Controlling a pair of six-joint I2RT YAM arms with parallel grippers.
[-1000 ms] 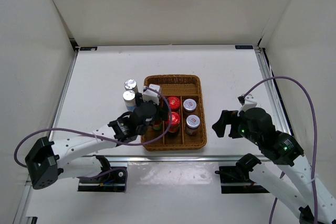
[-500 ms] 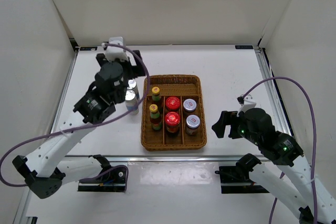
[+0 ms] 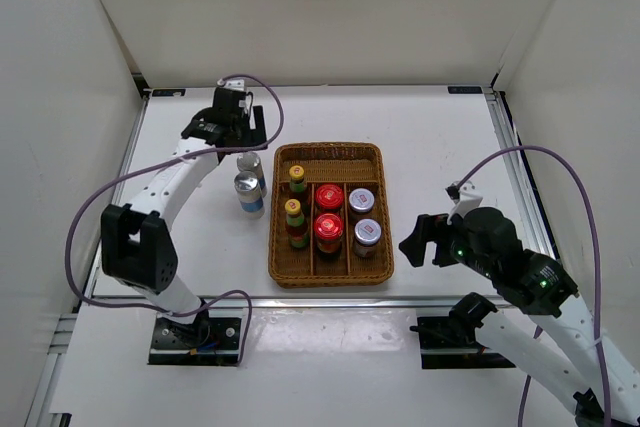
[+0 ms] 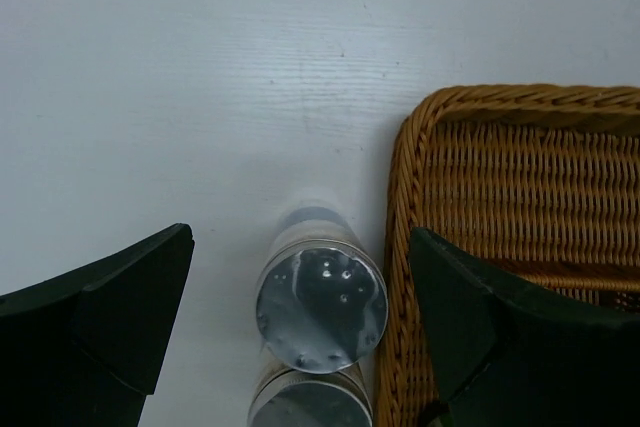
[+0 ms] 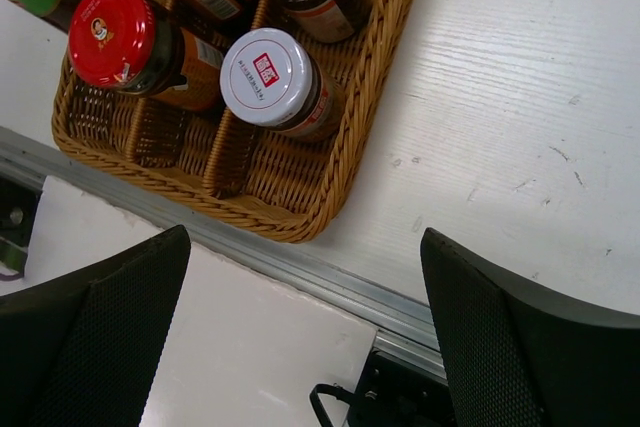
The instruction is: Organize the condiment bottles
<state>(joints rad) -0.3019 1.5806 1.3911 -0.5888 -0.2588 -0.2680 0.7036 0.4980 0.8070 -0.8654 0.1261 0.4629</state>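
Note:
A brown wicker tray (image 3: 375, 152) holds two slim yellow-green-capped bottles (image 3: 295, 192) in its left column, two red-lidded jars (image 3: 328, 211) in the middle and two grey-lidded jars (image 3: 364, 215) on the right. Two silver-capped tall bottles (image 3: 248, 175) stand on the table just left of the tray. My left gripper (image 3: 245, 132) is open and empty, hovering above the far silver-capped bottle (image 4: 320, 302), whose cap shows between the fingers (image 4: 120, 317). My right gripper (image 3: 415, 242) is open and empty, right of the tray's near right corner (image 5: 310, 217).
A metal rail (image 5: 330, 272) runs along the table's near edge just below the tray. White walls enclose the table at the back and both sides. The tray's left rim (image 4: 400, 247) stands right beside the silver-capped bottles.
My left arm has moved away from the tray's left column and swung to the back left, over the silver-capped bottles. Both slim bottles now show standing in the tray. The right arm has barely moved.

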